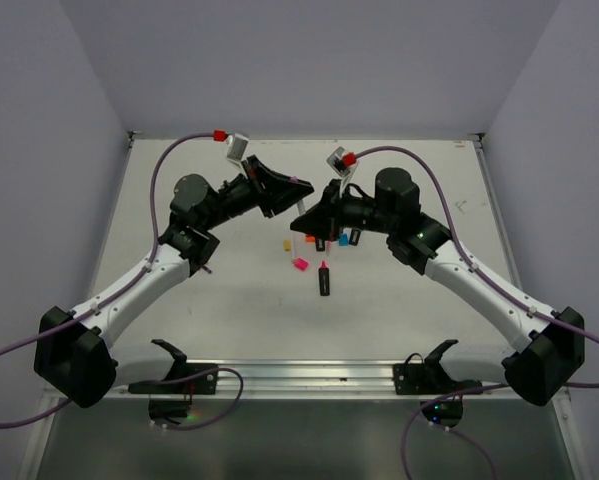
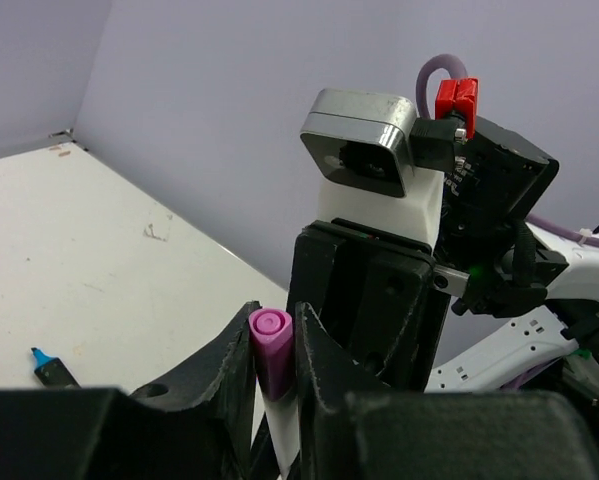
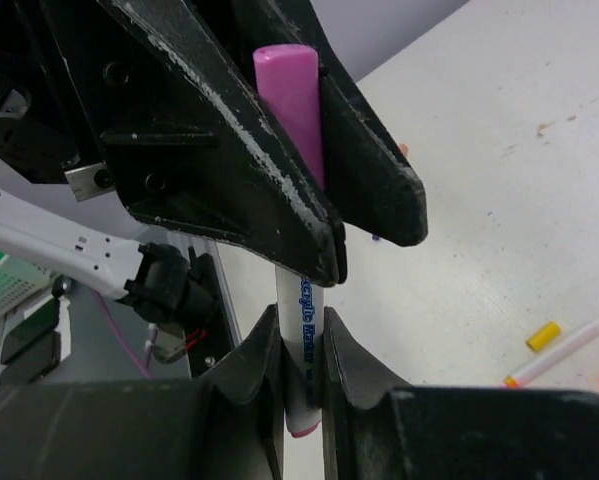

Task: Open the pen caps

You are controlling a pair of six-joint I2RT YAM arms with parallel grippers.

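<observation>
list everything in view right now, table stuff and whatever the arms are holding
white marker: 1, white body, held off the table between both grippers
pink cap: 1, pink, on the marker's end
black highlighter: 1, black with pink tip, uncapped, mid-table
blue-tipped highlighter: 1, dark body, lying on the table
yellow cap: 1, yellow, loose, mid-table
loose pink cap: 1, pink, left of the black highlighter
orange cap: 1, orange, loose, mid-table
thin white pen: 1, orange tip, beside the yellow cap
table: 1, white
left gripper: shut on pink cap
right gripper: shut on marker body
</observation>
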